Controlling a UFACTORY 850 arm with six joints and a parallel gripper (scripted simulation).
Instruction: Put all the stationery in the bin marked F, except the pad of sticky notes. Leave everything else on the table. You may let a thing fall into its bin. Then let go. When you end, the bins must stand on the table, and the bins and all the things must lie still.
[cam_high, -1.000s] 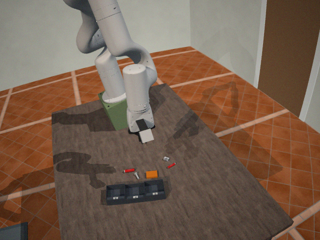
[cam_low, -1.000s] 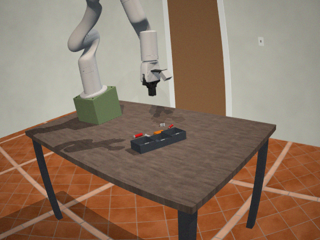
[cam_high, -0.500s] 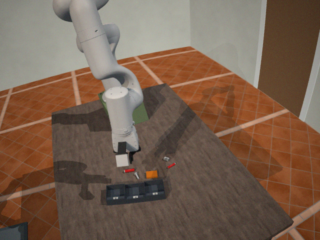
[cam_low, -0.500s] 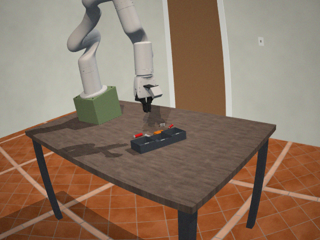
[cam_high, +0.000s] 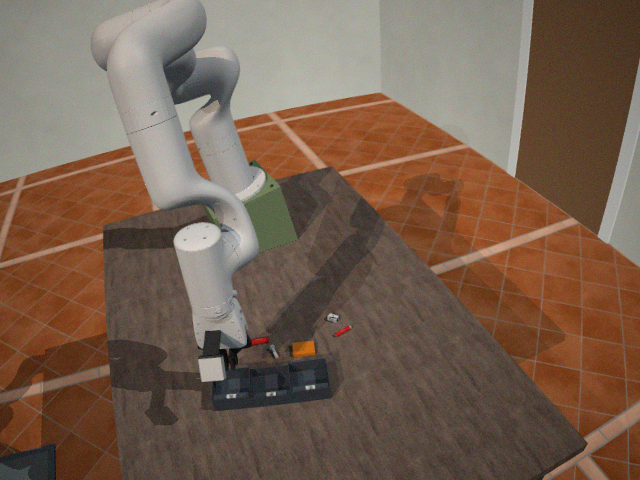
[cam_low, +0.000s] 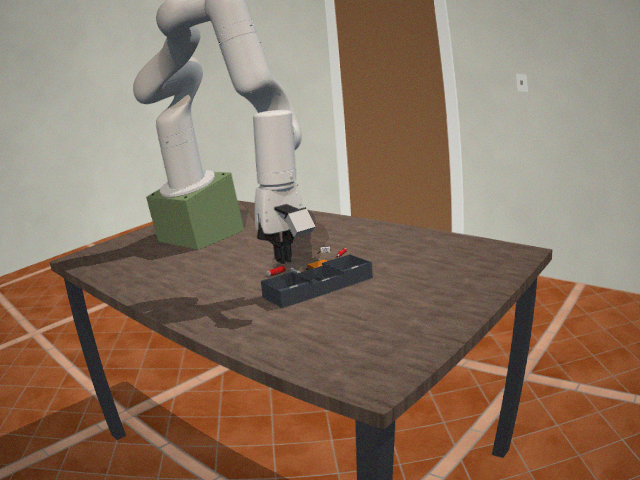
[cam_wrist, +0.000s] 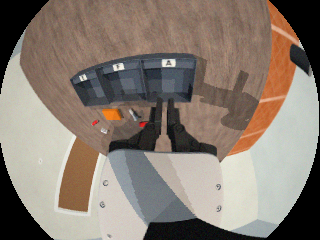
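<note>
A dark row of three bins (cam_high: 272, 384) stands on the table, each bin with a small white label that bears a letter. Behind it lie a red marker (cam_high: 260, 339), a grey bolt (cam_high: 273, 352), an orange pad of sticky notes (cam_high: 302, 348), a small red pen (cam_high: 342, 331) and a small white-grey object (cam_high: 332, 317). My gripper (cam_high: 232, 357) is shut with nothing between its fingers. It hangs low just behind the left end of the bin row, next to the red marker (cam_low: 275, 270). In the wrist view the fingertips point at the rightmost bin's rear wall.
The green robot base (cam_high: 266, 209) stands at the table's far edge. The bin row also shows in the exterior view (cam_low: 316, 280) and in the wrist view (cam_wrist: 136, 80). The table's edges are well away from the objects.
</note>
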